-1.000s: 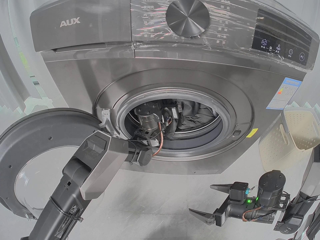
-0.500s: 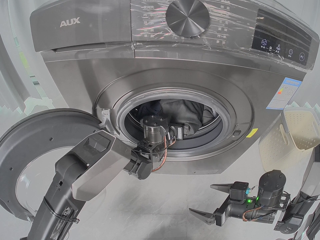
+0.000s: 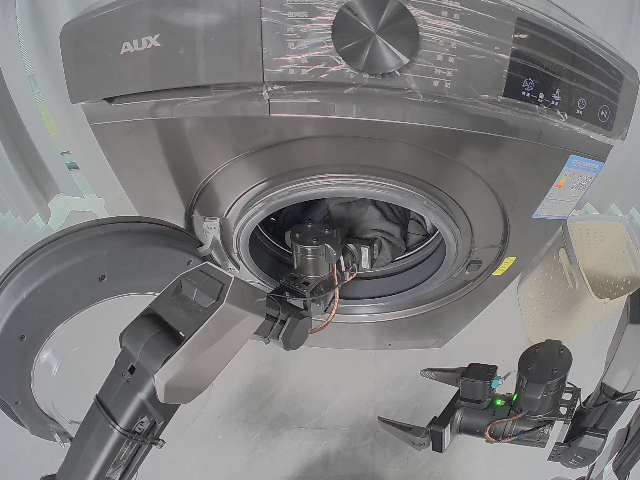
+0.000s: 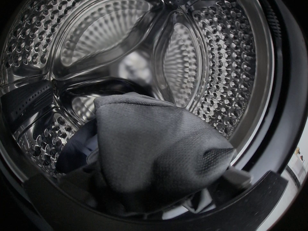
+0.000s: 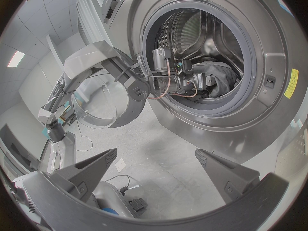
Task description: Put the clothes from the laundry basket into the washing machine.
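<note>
The washing machine (image 3: 320,135) stands with its round opening (image 3: 467,235) uncovered. My left gripper (image 3: 379,251) is inside the opening, closing on a dark grey garment (image 3: 377,218) that bulges up over it. The same garment (image 4: 154,145) fills the lower half of the steel drum (image 4: 106,36) in the left wrist view, hiding the fingers, with more dark cloth (image 4: 73,148) under it. From the right wrist, the left gripper (image 5: 208,80) meets the garment (image 5: 223,76) just past the door seal. My right gripper (image 3: 402,398) hangs open and bare low over the floor, its fingers (image 5: 96,164) spread wide.
The cream laundry basket (image 3: 593,268) stands at the machine's right, beside my right arm. The machine's door (image 3: 67,288) is swung wide to the left, next to my left arm. Grey floor (image 3: 320,401) lies in front of the machine.
My left arm drew back from deep in the drum toward the opening, and the grey garment rose and bunched over the gripper, then settled slightly. The right arm kept still.
</note>
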